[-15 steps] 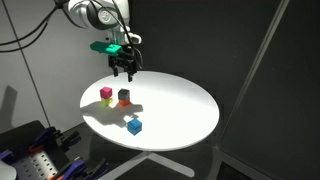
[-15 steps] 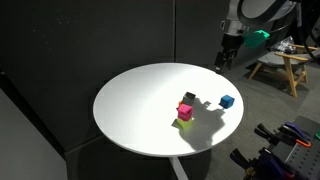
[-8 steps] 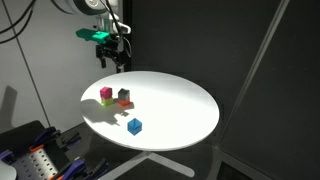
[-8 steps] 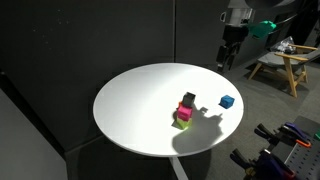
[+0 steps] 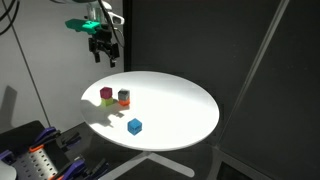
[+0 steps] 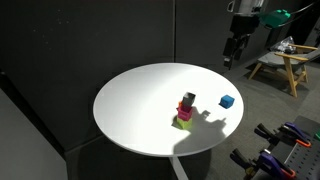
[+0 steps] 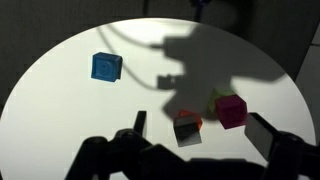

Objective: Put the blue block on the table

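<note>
Gripper (image 5: pixel 103 52) hangs high over the left rear edge of the table (image 5: pixel 180 105) in an exterior view, well above the surface. Nothing is in it. In the wrist view its two fingers (image 7: pixel 138 126) stand wide apart, jaws spread with only air between them.

Just below and near that edge sits the magenta cube (image 5: pixel 106 94) with a green piece (image 5: pixel 106 102) under or against it; can't tell which. The orange cube (image 5: pixel 124 97) is just beside it to the right, dark on top. They look near or touching; contact is not clear.

The blue block (image 5: pixel 134 126) lies flat on the tabletop, further right and toward the front. It is alone, apart from the other cubes and well apart from the gripper.

Wrist view, left to right: blue block (image 7: pixel 105 67) at upper left on bare white top, orange cube (image 7: pixel 187 128) in the arm's shadow, magenta cube (image 7: pixel 232 110) at right.

In the opposite exterior view the cluster sits mid-table, the blue block (image 6: pixel 227 101) is near the right rim, and the gripper (image 6: pixel 233 58) is up beyond it. A wooden chair (image 6: pixel 275 62) stands on the floor behind.
</note>
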